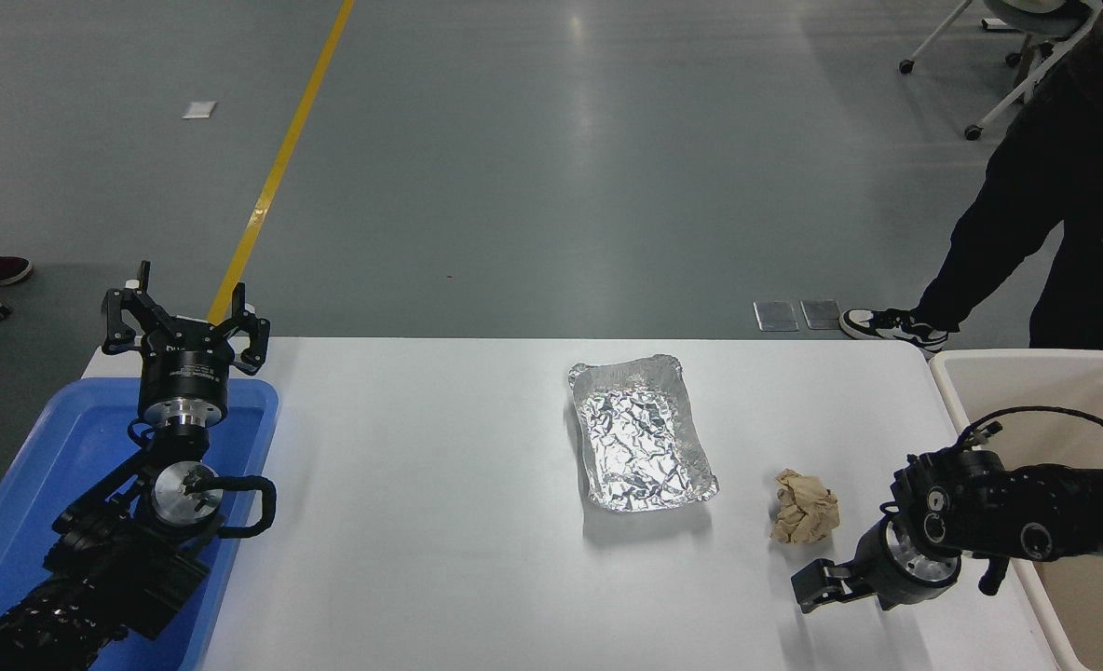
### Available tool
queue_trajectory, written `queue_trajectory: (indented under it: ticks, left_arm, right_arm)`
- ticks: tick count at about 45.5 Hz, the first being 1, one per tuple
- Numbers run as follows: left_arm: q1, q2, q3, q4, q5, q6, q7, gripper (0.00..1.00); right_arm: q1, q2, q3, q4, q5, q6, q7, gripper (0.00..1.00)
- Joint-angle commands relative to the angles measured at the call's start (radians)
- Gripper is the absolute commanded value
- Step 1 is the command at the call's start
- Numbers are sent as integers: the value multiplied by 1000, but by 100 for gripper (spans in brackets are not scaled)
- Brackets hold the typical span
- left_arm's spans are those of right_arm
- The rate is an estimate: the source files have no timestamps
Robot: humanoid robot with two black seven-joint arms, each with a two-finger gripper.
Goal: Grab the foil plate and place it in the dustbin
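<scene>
**Foil plate mid-table, both arms clear of it**

We note the foil plate lying flat on the white table, a little right of the table's middle and nearer the far edge than the near one. Its long axis runs from the far edge toward the camera, slanted slightly so the near end sits further right. The open side faces up; the crinkled floor and raised rim are fully exposed.

Bare tabletop surrounds the plate on all sides. To its left the table is open as far as the blue tray, which overlaps the table's left edge. To its right, near but not touching, lies a crumpled brown paper ball.

The dustbin stands just past the table's right edge, its cream rim level with the tabletop; only part of it is in view.

The right gripper hangs low over the table's near right corner, pointing straight down, below the paper ball and well apart from the plate. We cannot tell how its fingers stand. The left gripper is parked over the blue tray's far end, fingers spread wide, holding nothing.

Small print on the left gripper's body is too fine to read.

A person in dark clothing stands beyond the table's far right corner.
</scene>
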Motion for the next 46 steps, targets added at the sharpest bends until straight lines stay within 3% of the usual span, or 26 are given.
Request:
queue_trajectory:
  ticks: [1,15,28,36,46]
  left_arm:
    - [0,0,0,0,2,0,-3,99]
    - [0,2,0,0,-2,-2,-1,99]
    - [0,2,0,0,-2,-3,-1,99]
    - [0,2,0,0,-2,-2,-1,99]
    - [0,2,0,0,-2,-2,-1,99]
  right_arm:
    - [-6,4,-1,-5,-5,-5,-7,100]
    - [40,-14,2,51,9,5,-7,100]
    - [347,-264,-9,323,27,152,-7,100]
    - [576,-372,-57,444,133,224,-33,100]
    - [939,-340,-274,461,293,245,-62,100]
